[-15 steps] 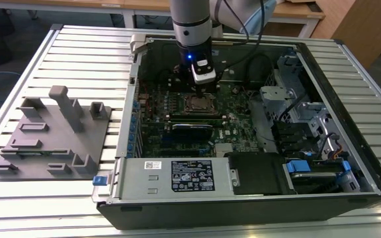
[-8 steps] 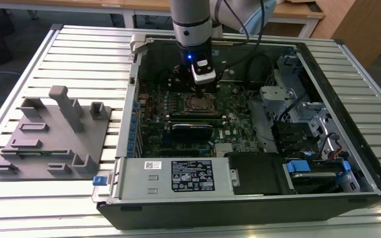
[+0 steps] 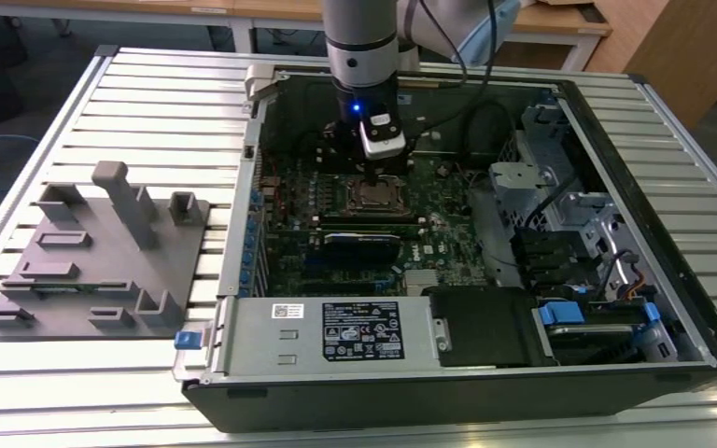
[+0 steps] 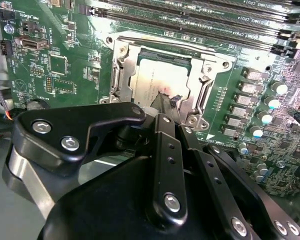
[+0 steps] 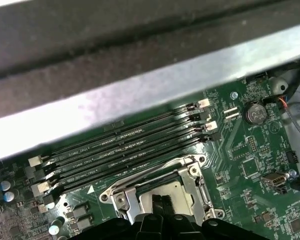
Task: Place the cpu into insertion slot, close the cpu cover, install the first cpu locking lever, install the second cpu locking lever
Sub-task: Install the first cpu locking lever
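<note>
The cpu (image 4: 159, 75) sits in the insertion slot (image 3: 375, 194), with the cpu cover (image 4: 200, 80) lying flat around it. In the second wrist view the gripper (image 4: 167, 100) has its fingers pressed together, holding nothing, tips at the cpu's edge. The first wrist view adds the memory slots (image 5: 125, 145) just beside the insertion slot. The exterior view shows the arm upright above it, inside the computer case (image 3: 657, 168).

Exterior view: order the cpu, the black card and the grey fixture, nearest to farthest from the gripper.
1. cpu, directly beneath the gripper.
2. black card, just past it on the board.
3. grey fixture, outside the case, exterior view's left.
</note>
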{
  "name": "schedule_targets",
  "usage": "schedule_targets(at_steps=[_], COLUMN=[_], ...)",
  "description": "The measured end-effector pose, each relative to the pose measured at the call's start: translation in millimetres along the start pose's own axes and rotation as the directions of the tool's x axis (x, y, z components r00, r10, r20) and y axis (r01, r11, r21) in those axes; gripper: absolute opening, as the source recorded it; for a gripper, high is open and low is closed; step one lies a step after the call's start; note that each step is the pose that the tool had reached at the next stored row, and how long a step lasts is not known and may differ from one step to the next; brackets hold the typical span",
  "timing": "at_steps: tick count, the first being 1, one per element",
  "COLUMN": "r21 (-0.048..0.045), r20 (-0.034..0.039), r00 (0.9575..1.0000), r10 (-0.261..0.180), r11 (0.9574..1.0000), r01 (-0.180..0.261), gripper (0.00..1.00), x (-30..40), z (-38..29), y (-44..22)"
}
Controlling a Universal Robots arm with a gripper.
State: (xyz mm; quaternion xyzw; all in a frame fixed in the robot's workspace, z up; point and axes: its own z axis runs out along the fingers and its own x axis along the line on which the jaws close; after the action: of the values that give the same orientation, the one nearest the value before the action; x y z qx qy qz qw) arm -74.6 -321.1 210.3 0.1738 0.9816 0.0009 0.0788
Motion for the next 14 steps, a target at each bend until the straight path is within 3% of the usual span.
schedule_targets(at_steps=[4, 10, 14], r21=[-0.0075, -0.0189, -0.0194], r20=[-0.0012, -0.0025, -0.0022], r00=[0.9989, 0.9929, 0.9913], r10=[-0.047, -0.119, -0.132], r11=[0.9989, 0.9928, 0.9911], r01=[0.047, 0.119, 0.132], gripper=[0.11, 0.11, 0.11], x=[-0.1, -1.1, -1.4], z=[0.2, 0.6, 0.6], y=[0.1, 0.5, 0.4])
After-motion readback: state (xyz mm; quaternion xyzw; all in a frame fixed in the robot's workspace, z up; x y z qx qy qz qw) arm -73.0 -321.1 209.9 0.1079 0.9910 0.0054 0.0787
